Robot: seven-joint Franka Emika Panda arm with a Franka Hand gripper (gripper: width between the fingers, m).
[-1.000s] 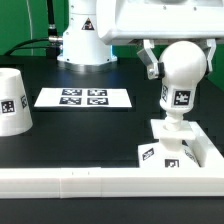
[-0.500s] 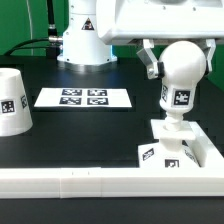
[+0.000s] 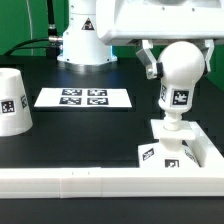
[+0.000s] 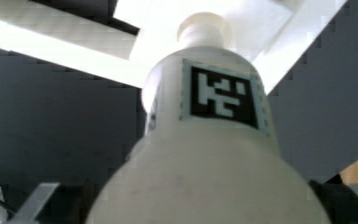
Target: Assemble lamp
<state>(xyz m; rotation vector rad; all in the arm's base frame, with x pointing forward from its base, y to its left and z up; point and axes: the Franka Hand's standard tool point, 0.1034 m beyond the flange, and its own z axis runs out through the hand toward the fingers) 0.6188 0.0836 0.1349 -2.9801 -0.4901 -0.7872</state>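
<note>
The white bulb (image 3: 184,60) stands upright with its round head on top and its tagged neck going down into the blocky square base (image 3: 176,150) at the exterior view's right. My gripper (image 3: 180,66) is shut on the bulb's round head; a dark finger (image 3: 150,61) shows on each side of it. In the wrist view the bulb (image 4: 208,110) fills the space between the fingers of my gripper (image 4: 202,208), and the base's white top (image 4: 87,50) lies beyond it. The cone shade (image 3: 12,100) stands alone at the exterior view's left.
The marker board (image 3: 85,97) lies flat on the black table behind the middle. A long white rail (image 3: 90,180) runs along the front edge and turns up beside the base. The robot's white pedestal (image 3: 85,45) stands at the back.
</note>
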